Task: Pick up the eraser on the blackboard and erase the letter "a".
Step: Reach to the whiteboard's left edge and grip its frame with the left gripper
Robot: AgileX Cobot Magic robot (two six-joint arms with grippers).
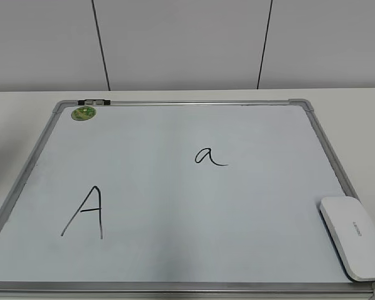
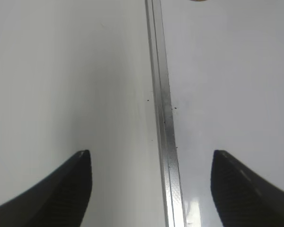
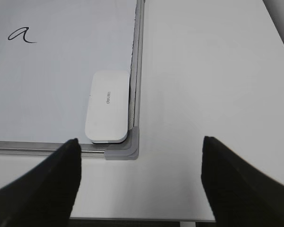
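Eraser (image 1: 355, 236) cut off by frame edge, lettering illegible; left hand (image 2: 151, 182), right hand (image 3: 141, 163) both released.

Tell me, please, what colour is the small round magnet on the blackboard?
Green, with a paler mottled centre. The magnet shows best in the exterior view, near the blackboard's top-left corner.

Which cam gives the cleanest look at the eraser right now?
The right wrist view: the whole eraser lies in frame, tucked into the blackboard's near right corner against the frame. The exterior view crops the eraser at the picture's right edge. The left wrist view shows none of it, only frame and board.
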